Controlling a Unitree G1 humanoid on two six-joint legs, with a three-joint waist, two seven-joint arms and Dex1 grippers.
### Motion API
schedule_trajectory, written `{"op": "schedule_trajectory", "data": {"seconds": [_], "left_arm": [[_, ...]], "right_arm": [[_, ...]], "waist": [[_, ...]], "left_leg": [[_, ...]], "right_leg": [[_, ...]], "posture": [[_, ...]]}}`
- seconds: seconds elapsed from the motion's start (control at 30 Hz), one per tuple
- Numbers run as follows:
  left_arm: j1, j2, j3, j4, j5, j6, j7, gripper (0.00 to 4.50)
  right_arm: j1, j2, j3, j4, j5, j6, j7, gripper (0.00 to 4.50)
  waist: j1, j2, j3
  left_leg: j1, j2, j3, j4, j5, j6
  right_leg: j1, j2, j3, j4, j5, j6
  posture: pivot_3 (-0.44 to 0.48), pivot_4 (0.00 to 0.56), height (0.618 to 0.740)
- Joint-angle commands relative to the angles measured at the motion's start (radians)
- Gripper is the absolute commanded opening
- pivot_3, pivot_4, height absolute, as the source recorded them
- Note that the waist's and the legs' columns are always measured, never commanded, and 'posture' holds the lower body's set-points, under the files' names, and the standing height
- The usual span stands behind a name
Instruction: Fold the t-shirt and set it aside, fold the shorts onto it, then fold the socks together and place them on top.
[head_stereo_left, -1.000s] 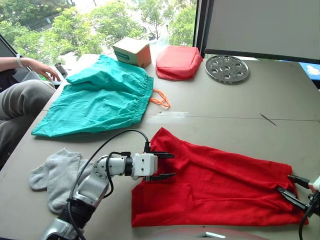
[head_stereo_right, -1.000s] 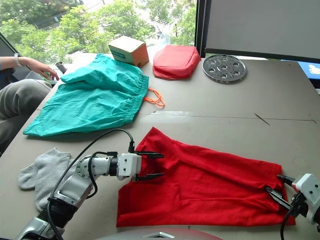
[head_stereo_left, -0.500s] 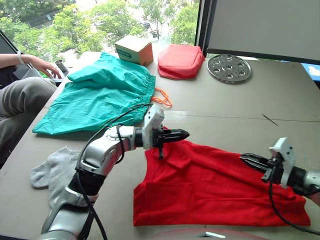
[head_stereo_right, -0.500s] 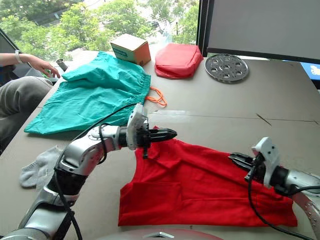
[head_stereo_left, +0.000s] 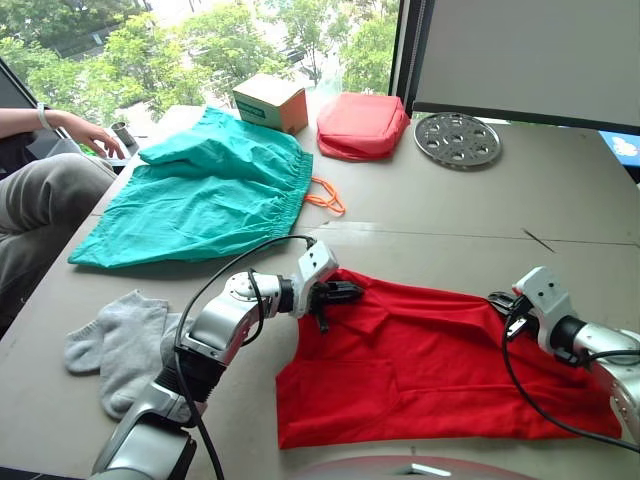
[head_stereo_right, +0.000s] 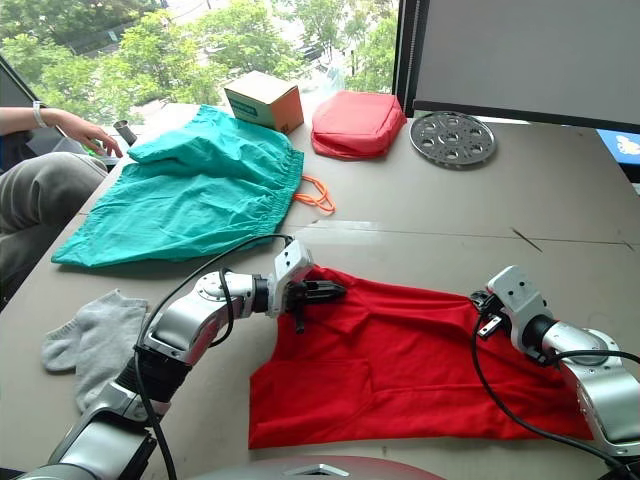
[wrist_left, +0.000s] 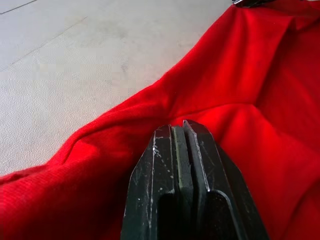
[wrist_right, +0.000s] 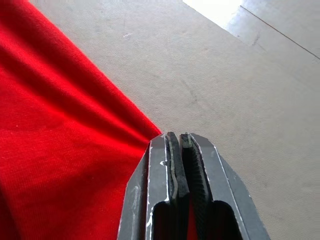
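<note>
- T-shirt (head_stereo_left: 440, 365) far edge still lies on the table
- left gripper (head_stereo_left: 345, 292) and right gripper (head_stereo_left: 500, 300), lowered, have now closed on it

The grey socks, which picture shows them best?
The left eye view: the socks lie whole on the table, beside the left arm and apart from the t-shirt. The right eye view has them too, nearer its edge. The wrist views look at red cloth and table.
</note>
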Motion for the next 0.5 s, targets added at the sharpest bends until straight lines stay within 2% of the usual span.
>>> {"op": "schedule_trajectory", "data": {"seconds": [0.03,0.13,0.27,0.37,0.5], "left_arm": [[0.011,-0.004,0.025,0.007,0.021,0.007,0.012,0.29],[0.013,-0.011,0.032,0.012,0.030,0.000,0.014,0.29],[0.024,-0.016,0.040,0.005,0.038,-0.001,0.014,0.29],[0.032,-0.019,0.042,-0.001,0.042,-0.002,0.014,0.29],[0.044,-0.019,0.035,-0.014,0.050,-0.003,0.016,0.29]], "right_arm": [[0.084,-0.020,-0.201,-0.082,0.144,0.056,0.092,0.25],[0.169,-0.065,-0.315,-0.087,0.166,0.082,0.152,0.25],[0.249,-0.120,-0.381,-0.075,0.171,0.165,0.188,0.25],[0.260,-0.133,-0.335,-0.049,0.137,0.201,0.171,0.25],[0.173,-0.111,-0.233,0.034,0.045,0.190,0.082,0.25]], "waist": [[0.004,0.002,0.000],[0.000,0.003,-0.001],[-0.002,0.003,-0.001],[-0.005,0.003,-0.001],[-0.010,0.001,-0.002]], "left_leg": [[0.000,-0.001,0.000,0.000,0.000,0.000],[0.001,-0.001,-0.001,-0.002,0.000,0.005],[0.001,-0.001,-0.001,-0.003,0.001,0.006],[0.002,0.000,-0.001,-0.002,-0.001,0.002],[0.002,0.000,0.000,-0.001,-0.002,0.002]], "right_leg": [[0.000,0.000,0.000,0.000,0.000,0.001],[0.000,0.001,0.000,0.002,0.001,0.001],[0.000,0.003,0.000,0.002,0.001,0.001],[0.000,0.003,0.000,0.002,0.001,0.001],[0.000,0.002,0.000,0.001,0.001,0.001]], "posture": [[0.000,0.150,0.739],[0.000,0.150,0.739],[0.000,0.150,0.739],[0.000,0.150,0.739],[0.000,0.150,0.739]]}}
